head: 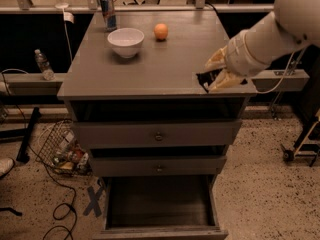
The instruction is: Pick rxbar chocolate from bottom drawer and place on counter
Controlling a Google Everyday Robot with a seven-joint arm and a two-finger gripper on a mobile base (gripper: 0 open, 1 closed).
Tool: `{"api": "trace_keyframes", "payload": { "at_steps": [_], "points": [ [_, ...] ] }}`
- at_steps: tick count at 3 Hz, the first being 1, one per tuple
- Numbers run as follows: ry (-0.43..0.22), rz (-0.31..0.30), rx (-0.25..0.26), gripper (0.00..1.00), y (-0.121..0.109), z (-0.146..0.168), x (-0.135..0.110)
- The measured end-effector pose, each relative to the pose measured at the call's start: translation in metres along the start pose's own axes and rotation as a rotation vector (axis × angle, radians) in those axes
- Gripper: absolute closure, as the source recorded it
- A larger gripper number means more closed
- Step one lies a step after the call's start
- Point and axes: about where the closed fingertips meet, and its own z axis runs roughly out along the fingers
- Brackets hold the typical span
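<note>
My gripper (214, 74) is over the front right corner of the counter (150, 64), its pale fingers (216, 60) shut on the rxbar chocolate (206, 79), a small black wrapper held just above the top. The bottom drawer (160, 204) is pulled open below, with a dark inside where I see nothing lying. The two shallower drawers with round knobs are above it, slightly open.
A white bowl (125, 41), an orange (160, 31) and a blue-red can (108, 13) stand at the back of the counter. A wire basket (62, 146) of items and cables lie on the floor at left. A water bottle (43, 64) stands on a left ledge.
</note>
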Motion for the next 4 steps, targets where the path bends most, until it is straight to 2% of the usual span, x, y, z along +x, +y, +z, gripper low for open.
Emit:
{"api": "trace_keyframes", "payload": {
  "at_steps": [1, 2, 3, 4],
  "points": [
    [0.039, 0.033, -0.037, 1.0, -0.033, 0.004, 0.005],
    [0.061, 0.101, -0.07, 1.0, -0.052, 0.026, 0.014],
    [0.039, 0.174, -0.098, 1.0, -0.06, 0.051, 0.023],
    [-0.001, 0.219, -0.12, 1.0, -0.068, 0.073, 0.03]
  ]
}}
